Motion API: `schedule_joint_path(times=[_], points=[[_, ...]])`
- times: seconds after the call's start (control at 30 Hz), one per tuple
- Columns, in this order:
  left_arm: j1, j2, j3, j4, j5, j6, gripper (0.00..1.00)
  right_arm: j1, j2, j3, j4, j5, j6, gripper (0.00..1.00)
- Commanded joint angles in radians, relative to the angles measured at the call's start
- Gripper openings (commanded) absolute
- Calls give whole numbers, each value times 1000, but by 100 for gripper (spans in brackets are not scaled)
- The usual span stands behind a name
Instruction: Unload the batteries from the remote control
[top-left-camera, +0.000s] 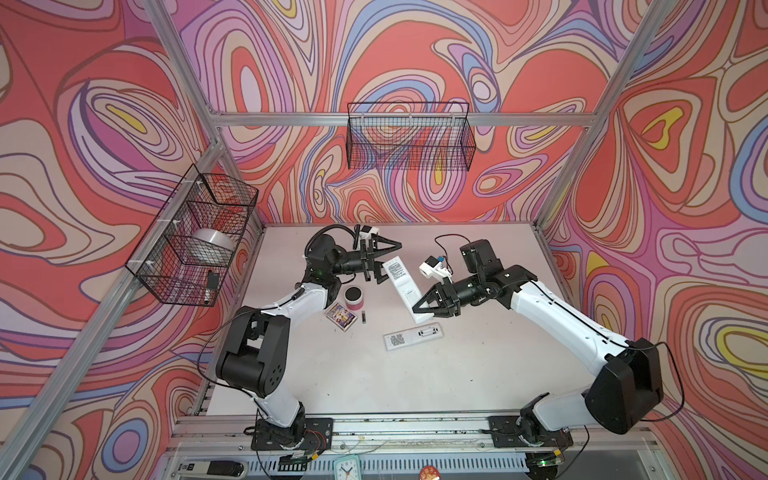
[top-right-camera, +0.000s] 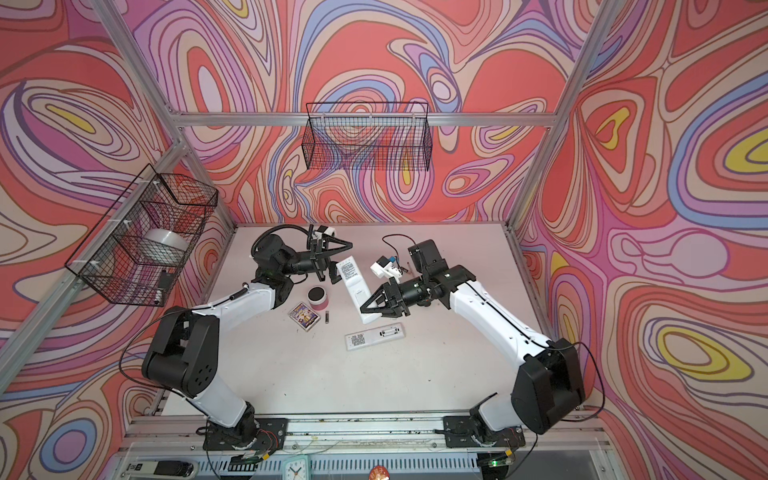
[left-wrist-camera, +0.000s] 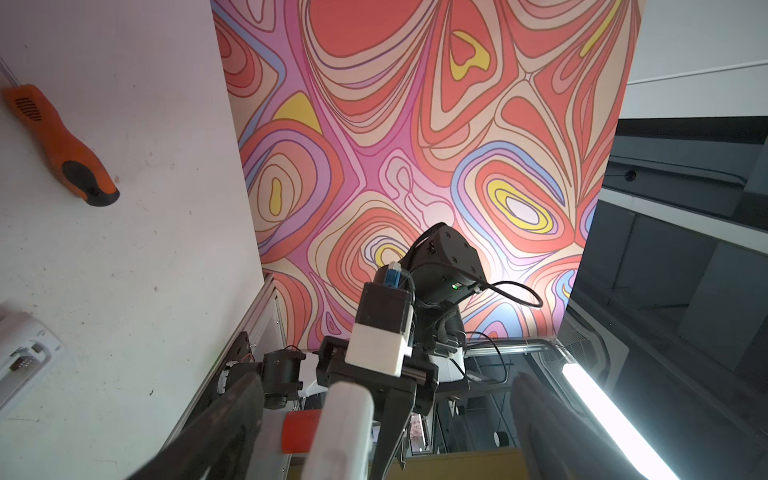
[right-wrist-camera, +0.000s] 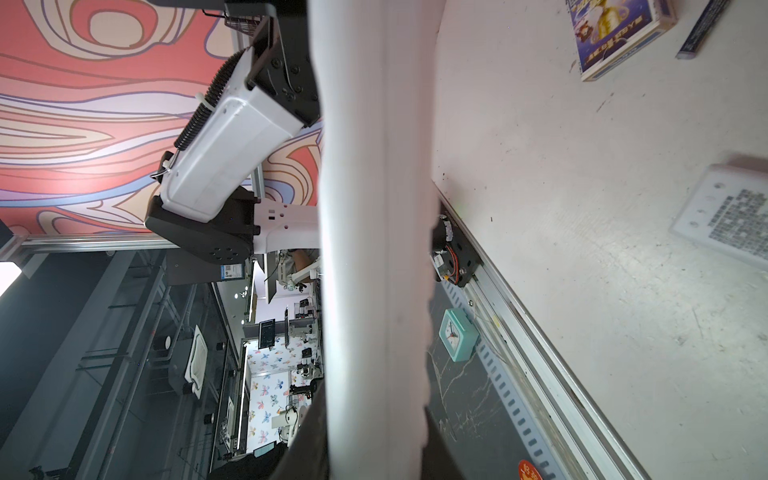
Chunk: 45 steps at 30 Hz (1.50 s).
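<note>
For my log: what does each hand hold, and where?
The right hand is shut on the white remote at its near end; the left hand stands open around its far end, holding nothing.

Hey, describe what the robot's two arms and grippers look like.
The left arm and right arm both have glossy white shells between bulky black joints, with thin black cables looping alongside. The left gripper and right gripper are black, with skeletal triangular fingers. A small black-and-white camera block sits on each wrist.
</note>
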Motion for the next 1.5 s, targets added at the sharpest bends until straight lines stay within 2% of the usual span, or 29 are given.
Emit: schedule_joint_path(times=[0.0, 0.2, 0.3, 0.43, 0.5, 0.57, 0.67, 0.73, 0.8, 0.87, 0.97, 1.0, 1.07, 1.1, 1.13, 1.2, 1.23, 1.33, 1.47], points=[[0, -57, -19, 17, 60, 21, 100, 0, 14, 25, 6, -22, -20, 21], [1, -116, -22, -189, 78, 183, 100, 1, 35, 29, 20, -15, -14, 22], [0, -116, -21, -195, 83, 190, 89, 1, 41, 25, 14, -18, -18, 22], [0, -102, -18, -189, 90, 181, 64, 0, 46, 28, -13, -23, -37, 22], [-1, -98, -19, -191, 90, 176, 43, 0, 46, 27, -24, -25, -45, 22], [0, -91, -22, -175, 90, 162, 38, 1, 44, 24, -35, -23, -54, 22], [0, -83, -21, -156, 92, 144, 22, 0, 38, 15, -39, -22, -56, 22], [0, -78, -16, -153, 94, 137, 6, 0, 35, 12, -40, -15, -58, 24], [1, -76, -13, -143, 92, 132, 4, 0, 33, 15, -46, -5, -61, 30], [0, -74, -11, -145, 85, 135, 4, -1, 36, 28, -70, 18, -75, 44], [-1, -79, -10, -200, 57, 186, 3, -12, 37, 78, -164, 120, -129, 79], [1, -86, -8, -269, 33, 247, 3, -23, 34, 100, -207, 184, -154, 97], [1, -113, 6, -500, -30, 423, 3, -51, 10, 125, -241, 325, -162, 98], [1, -129, 24, -652, -87, 532, 2, -68, -10, 130, -249, 434, -145, 98], [2, -144, 44, -783, -159, 630, 3, -85, -35, 118, -236, 529, -106, 99], [0, -172, 56, -940, -317, 730, 2, -108, -83, 78, -184, 642, -24, 98], [-2, -189, 38, -957, -405, 734, 2, -109, -103, 60, -150, 698, 16, 98], [-17, -231, -45, -879, -612, 686, 3, -109, -113, 22, -63, 758, 116, 98], [-60, -243, -101, -822, -799, 694, 5, -107, -74, 7, 24, 757, 177, 98]])
